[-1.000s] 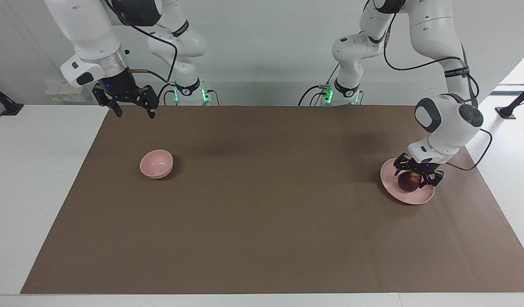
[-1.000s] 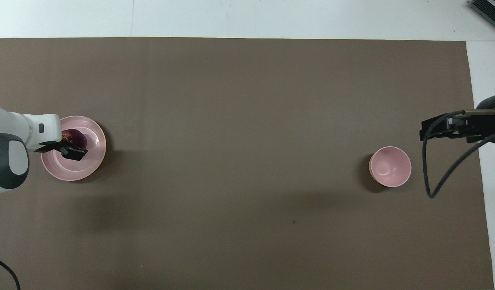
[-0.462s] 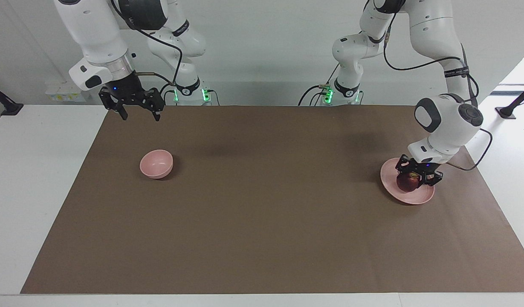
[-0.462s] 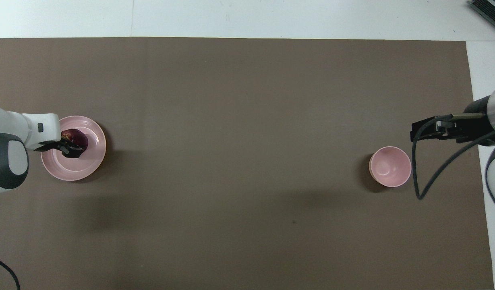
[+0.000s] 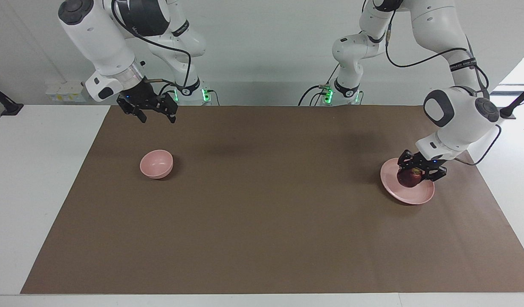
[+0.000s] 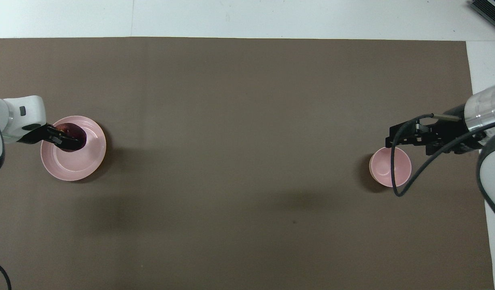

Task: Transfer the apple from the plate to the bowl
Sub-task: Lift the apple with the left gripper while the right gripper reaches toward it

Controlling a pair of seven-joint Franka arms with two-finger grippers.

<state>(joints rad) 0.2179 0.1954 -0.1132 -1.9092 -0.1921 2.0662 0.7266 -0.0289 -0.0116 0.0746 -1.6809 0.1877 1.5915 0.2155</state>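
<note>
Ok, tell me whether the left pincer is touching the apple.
Touching. In the facing view the left pincer is shut on the apple over the plate, its black fingers pressed against both sides of the fruit with no gap showing.

My left arm bends down low at its end of the desk, with its white wrist tipped to the side. My left claw (image 5: 421,169) points down and its two fingers squeeze tight on the apple (image 5: 409,178). My right arm hangs up high at its own end, and its wrist leans in toward the middle. My right claw (image 5: 153,115) is up in the air with its two black fingers spread wide apart. It holds nothing and moves down and in toward the pink bowl.
</note>
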